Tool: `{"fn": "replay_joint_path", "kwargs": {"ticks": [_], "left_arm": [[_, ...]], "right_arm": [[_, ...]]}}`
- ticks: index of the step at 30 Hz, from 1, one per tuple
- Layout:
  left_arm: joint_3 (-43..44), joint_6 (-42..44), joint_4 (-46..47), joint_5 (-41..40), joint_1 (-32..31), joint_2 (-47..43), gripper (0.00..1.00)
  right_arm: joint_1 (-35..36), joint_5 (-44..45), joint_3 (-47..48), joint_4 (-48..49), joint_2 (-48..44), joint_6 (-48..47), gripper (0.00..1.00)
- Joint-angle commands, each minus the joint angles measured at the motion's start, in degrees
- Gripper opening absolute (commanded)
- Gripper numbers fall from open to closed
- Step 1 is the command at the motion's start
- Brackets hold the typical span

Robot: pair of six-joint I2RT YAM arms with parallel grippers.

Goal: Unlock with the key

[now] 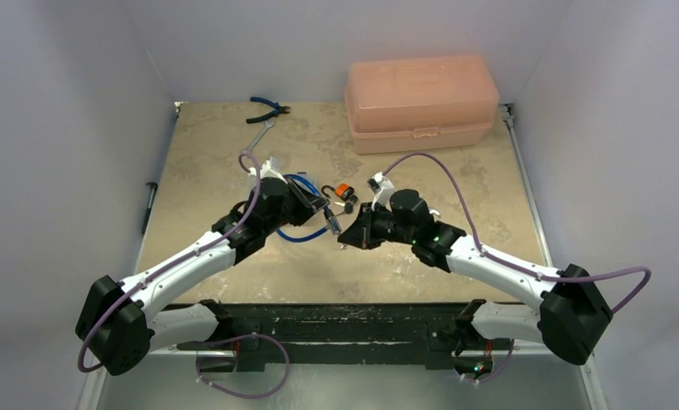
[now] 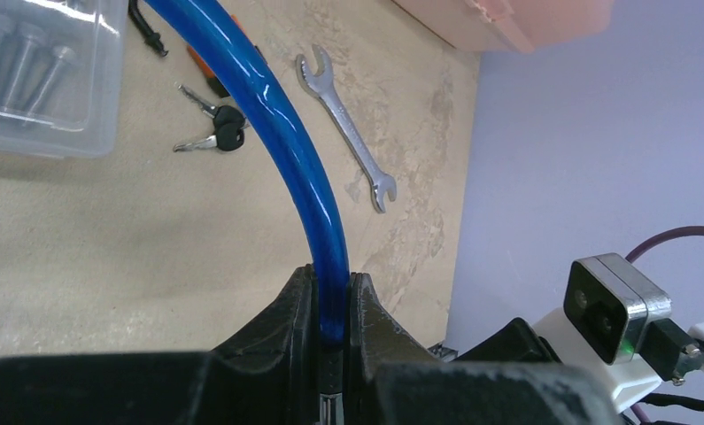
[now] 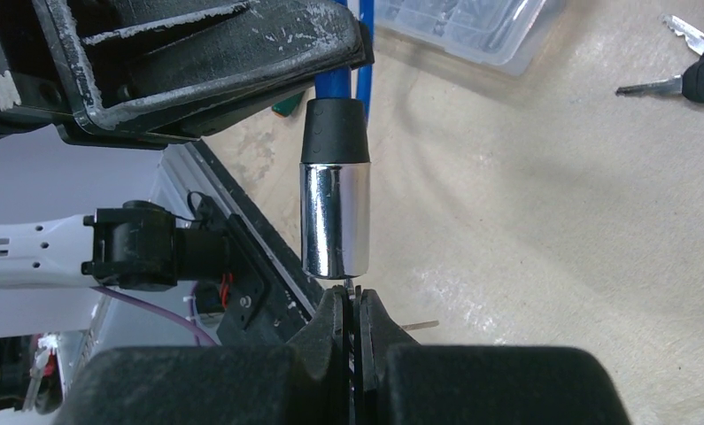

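Note:
My left gripper is shut on a blue cable and holds it above the table; it also shows in the top view. The cable ends in a chrome lock cylinder with a black cap. My right gripper is shut on the key, whose metal tip meets the cylinder's lower end. The key's head is hidden between the fingers, and a like blade sticks out to the right. The two grippers meet at mid table.
Another black-headed key pair lies on the table beside an orange padlock. A clear box of bolts, a silver wrench, blue-handled pliers and a pink case lie farther back.

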Motion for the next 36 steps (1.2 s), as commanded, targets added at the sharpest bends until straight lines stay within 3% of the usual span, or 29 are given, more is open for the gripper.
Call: {"fn": "replay_joint_path", "kwargs": {"ticks": [1,12,36], "left_arm": [[3.44,2.27,0.48,7.86,-2.5,-0.15,0.0],[2.12,3.26,3.11,9.83,-3.18,-1.7,0.0],[0.17,8.47,23.85,18.48,-3.28,-8.79,0.0]], "right_arm": [[0.02,3.64,7.08,8.9,-1.48,-1.42,0.0],[-0.06,5.24,4.89,8.78,-4.59,-0.82,0.0],[-2.07,-1.2,11.81,9.09,-9.93,3.01,0.0]]}}
